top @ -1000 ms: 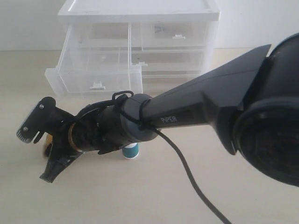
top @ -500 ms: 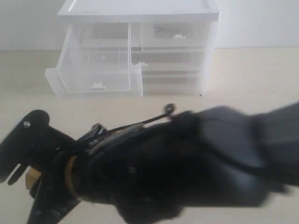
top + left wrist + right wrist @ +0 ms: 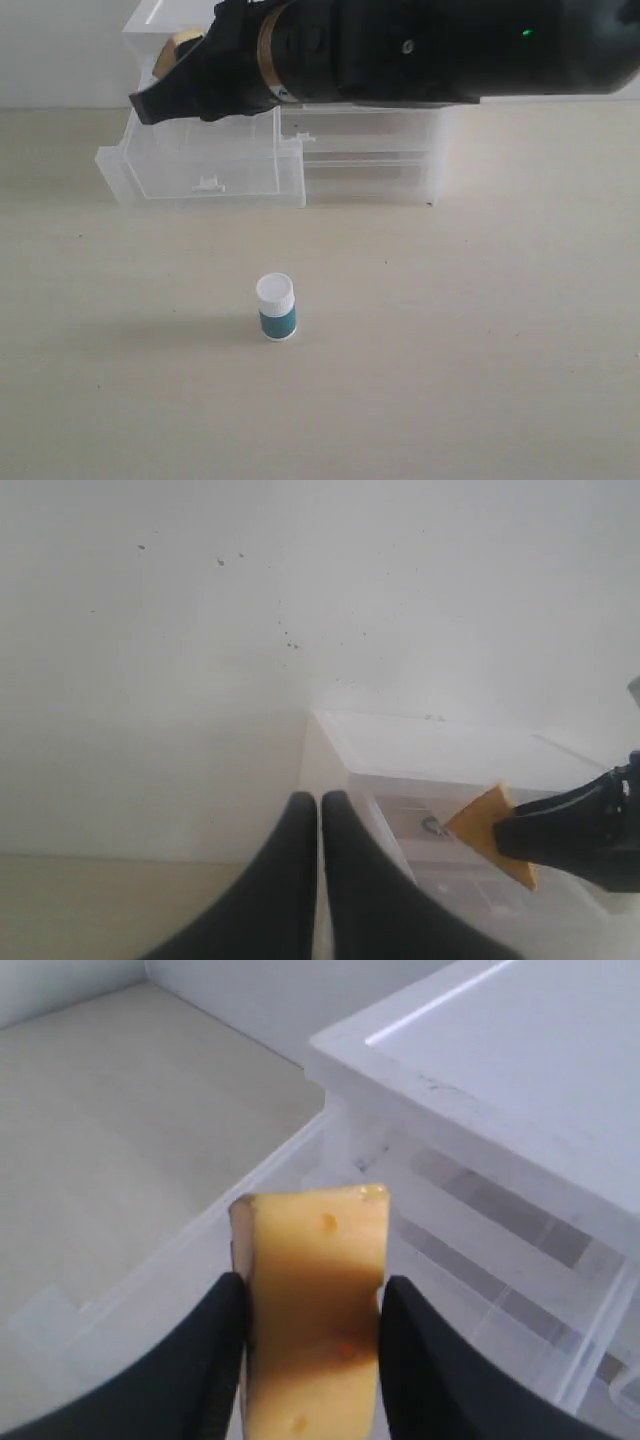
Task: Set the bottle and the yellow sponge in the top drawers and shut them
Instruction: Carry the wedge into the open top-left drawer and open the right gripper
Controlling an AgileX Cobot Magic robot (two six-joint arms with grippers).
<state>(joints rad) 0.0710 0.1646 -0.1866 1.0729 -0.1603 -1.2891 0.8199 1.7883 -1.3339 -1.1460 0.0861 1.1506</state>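
My right gripper [image 3: 166,82] reaches across from the right and is shut on the yellow sponge [image 3: 312,1295], a cheese-like wedge with a brownish band. It holds the sponge [image 3: 181,44] above the back of the pulled-out top left drawer [image 3: 205,170], whose translucent wall [image 3: 215,1245] lies below the sponge. The bottle [image 3: 276,308], white cap and teal label, stands upright alone on the table in front of the unit. My left gripper [image 3: 320,808] is shut and empty, off to the side; its view catches the sponge [image 3: 488,828]. The arm hides the top right drawer.
The white drawer unit [image 3: 370,150] stands at the back of the beige table, against a white wall; its flat lid [image 3: 530,1080] is beside the sponge. The wider lower drawers are pushed in. The right arm [image 3: 450,50] spans the top of the exterior view.
The right arm has lifted from the table near the bottle, swung close past the camera, and now holds the sponge high over the open drawer. The bottle has come into full view.
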